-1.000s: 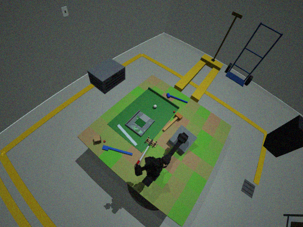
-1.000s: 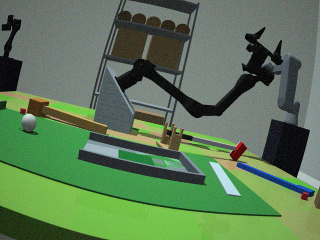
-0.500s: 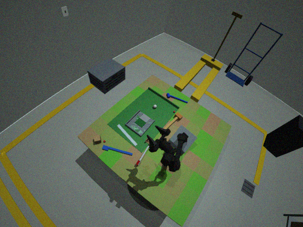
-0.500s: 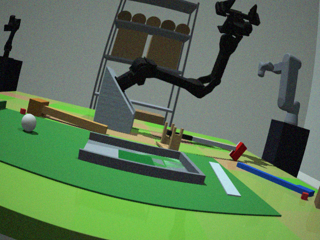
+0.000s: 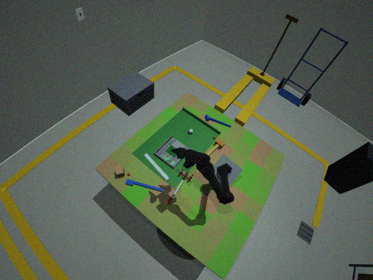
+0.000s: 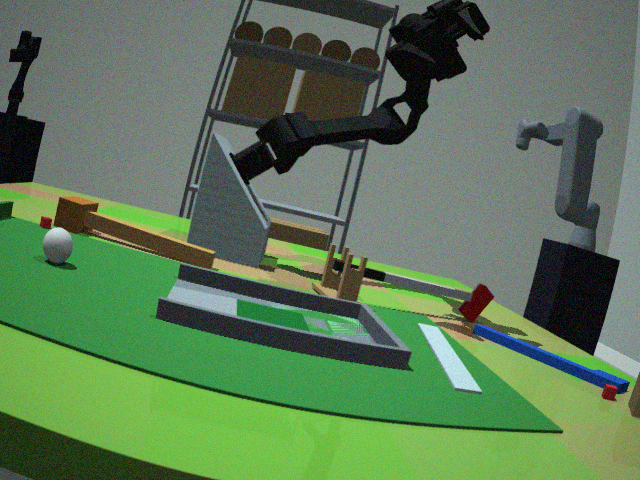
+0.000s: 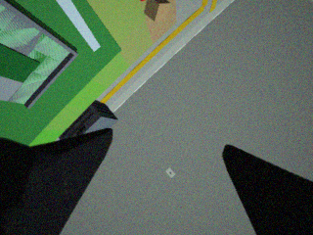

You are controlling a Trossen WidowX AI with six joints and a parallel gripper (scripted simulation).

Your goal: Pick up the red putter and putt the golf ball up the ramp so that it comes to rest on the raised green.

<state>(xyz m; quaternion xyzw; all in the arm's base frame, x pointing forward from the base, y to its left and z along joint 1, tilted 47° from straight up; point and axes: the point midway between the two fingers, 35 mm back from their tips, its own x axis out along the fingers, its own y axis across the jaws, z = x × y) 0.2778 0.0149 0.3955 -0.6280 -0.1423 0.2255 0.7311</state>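
Note:
The red putter lies on the table with its red head at the near end and its grey shaft resting in a small wooden stand. The white golf ball sits on the dark green mat. The raised green is a grey-framed platform in the mat's middle. My gripper is open and empty, high in the air behind and to the right of the raised green, far from the putter.
Two blue putters, a wooden mallet, a white strip, a wooden block and small red cubes lie around the mat. The arm's grey wedge base stands behind the platform.

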